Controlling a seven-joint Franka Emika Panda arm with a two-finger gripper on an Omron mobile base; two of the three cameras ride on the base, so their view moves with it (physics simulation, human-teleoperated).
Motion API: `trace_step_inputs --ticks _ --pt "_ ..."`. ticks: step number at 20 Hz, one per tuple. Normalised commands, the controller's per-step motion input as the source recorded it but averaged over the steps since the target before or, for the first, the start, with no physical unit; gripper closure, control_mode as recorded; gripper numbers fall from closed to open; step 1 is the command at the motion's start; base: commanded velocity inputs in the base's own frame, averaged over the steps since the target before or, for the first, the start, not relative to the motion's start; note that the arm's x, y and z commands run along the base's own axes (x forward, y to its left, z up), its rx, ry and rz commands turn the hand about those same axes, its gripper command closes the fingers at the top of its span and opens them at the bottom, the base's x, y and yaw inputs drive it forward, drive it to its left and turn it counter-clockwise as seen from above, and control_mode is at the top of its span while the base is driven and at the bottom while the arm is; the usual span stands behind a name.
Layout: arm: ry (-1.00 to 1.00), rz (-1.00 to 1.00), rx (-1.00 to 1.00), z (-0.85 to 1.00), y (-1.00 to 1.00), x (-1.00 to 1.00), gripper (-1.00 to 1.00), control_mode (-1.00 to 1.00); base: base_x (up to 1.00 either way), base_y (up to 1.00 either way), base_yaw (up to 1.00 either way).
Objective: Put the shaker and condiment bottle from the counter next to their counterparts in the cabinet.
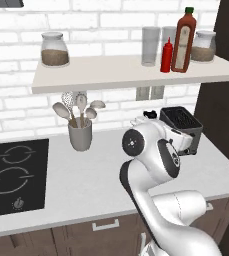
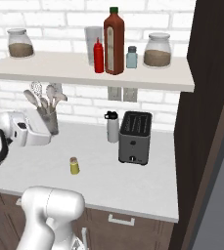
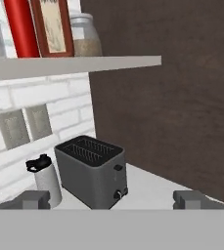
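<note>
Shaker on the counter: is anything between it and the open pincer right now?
Nothing visible blocks it. The shaker stands alone on bare counter, apart from the toaster and flask. The pincer is open, aimed at the toaster rather than down at the shaker.

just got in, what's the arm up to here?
Halfway through a shelving job. The red squeeze bottle already stands on the shelf beside the tall sauce bottle. The yellow shaker sits on the counter, untouched. The gripper is open and empty, facing the toaster.
</note>
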Motion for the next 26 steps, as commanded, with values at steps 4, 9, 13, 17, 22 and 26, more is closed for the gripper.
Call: trace_step_inputs --ticks 4,9,13,17,22,26 --pt "0.0 -0.02 0.0 -0.51 0.0 0.0 -1.0 -1.0 0.0 0.0 0.0" --pt "0.0 -0.04 0.0 -0.52 0.0 0.0 -1.0 -1.0 0.0 0.0 0.0" --pt "0.0 -0.03 0.0 -0.51 0.0 0.0 -1.0 -1.0 0.0 0.0 0.0" --pt "-0.01 -0.02 0.0 -0.52 0.0 0.0 -1.0 -1.0 0.0 0.0 0.0" --pt "0.0 -0.02 0.0 -0.5 0.0 0.0 -1.0 -1.0 0.0 0.0 0.0" --pt "0.0 0.0 0.0 -0.42 0.0 0.02 -1.0 -1.0 0.0 0.0 0.0"
